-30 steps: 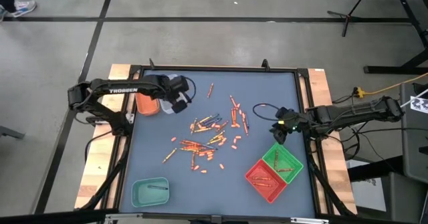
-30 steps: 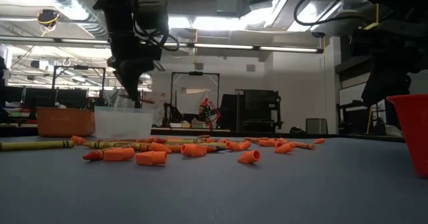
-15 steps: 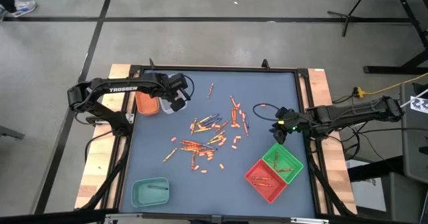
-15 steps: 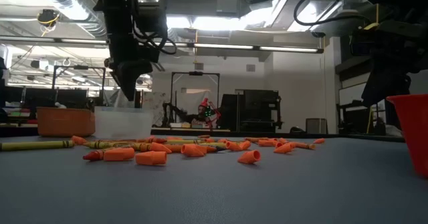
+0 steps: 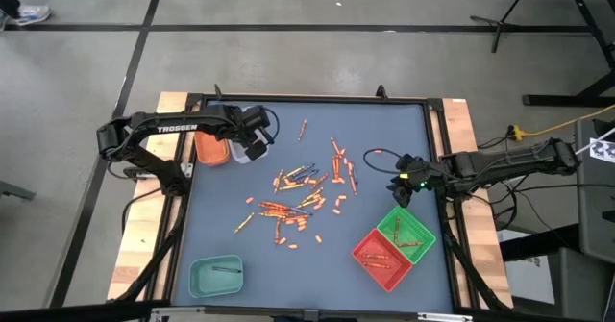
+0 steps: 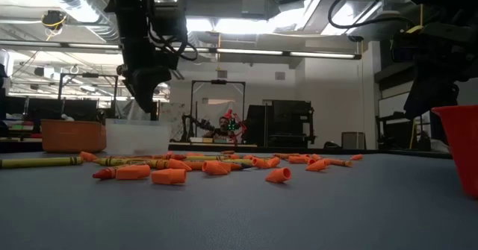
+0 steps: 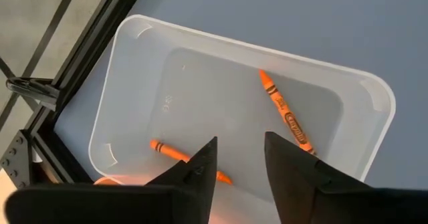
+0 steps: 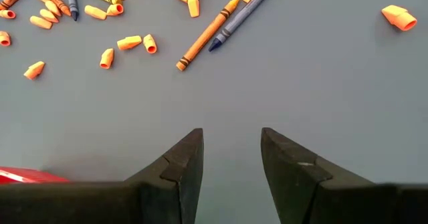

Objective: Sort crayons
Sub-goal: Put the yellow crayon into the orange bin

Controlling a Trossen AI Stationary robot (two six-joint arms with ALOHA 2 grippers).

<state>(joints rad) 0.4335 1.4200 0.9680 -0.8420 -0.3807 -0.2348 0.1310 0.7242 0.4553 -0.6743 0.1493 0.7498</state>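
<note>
Your left gripper (image 7: pixel 237 158) has let go since a second ago; its fingers are apart over the clear tray (image 7: pixel 134 83), where two orange crayons (image 7: pixel 284 110) lie. Farther off, most crayons (image 5: pixel 298 192) lie mid-table. Your right gripper (image 8: pixel 231 150) waits open.

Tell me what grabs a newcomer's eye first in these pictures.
The scatter of crayons at the middle of the gray table. Next, the left hand, open, over a clear tray holding two orange crayons. A green tray and a red tray sit together near the right arm.
</note>
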